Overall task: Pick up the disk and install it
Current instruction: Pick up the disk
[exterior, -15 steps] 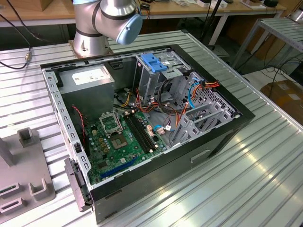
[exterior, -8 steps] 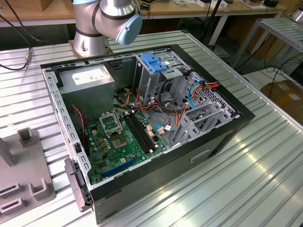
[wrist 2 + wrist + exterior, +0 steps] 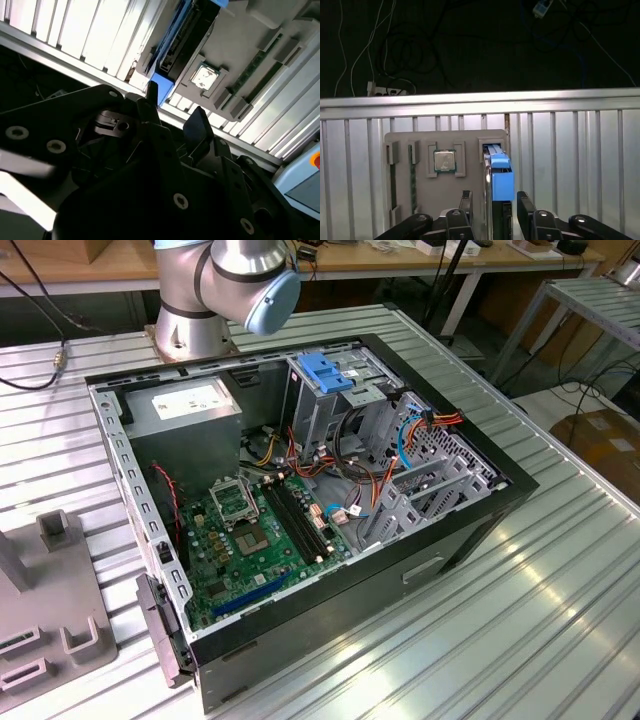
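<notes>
STEP: pick-up, pre-grasp by my judgement | GRIPPER: black two-finger gripper [image 3: 494, 196] part open, holding nothing, one finger either side of the disk | DISK: silver-metal disk [image 3: 502, 175] in blue plastic carrier, standing on edge in grey plastic fixture tray [image 3: 420, 145] | NEXT: calls for fingers centred on the carrier's flat sides.

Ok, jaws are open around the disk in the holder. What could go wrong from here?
1. The disk stands on edge in the grey holder and looks nearer one jaw than the other, so closing may shove or tilt it in its slot.
2. The processor chip sits in the neighbouring pocket; a jaw lowered off-line could strike its raised frame.
3. In the case, loose cables crowd the drive cage and could snag the disk on insertion.
</notes>
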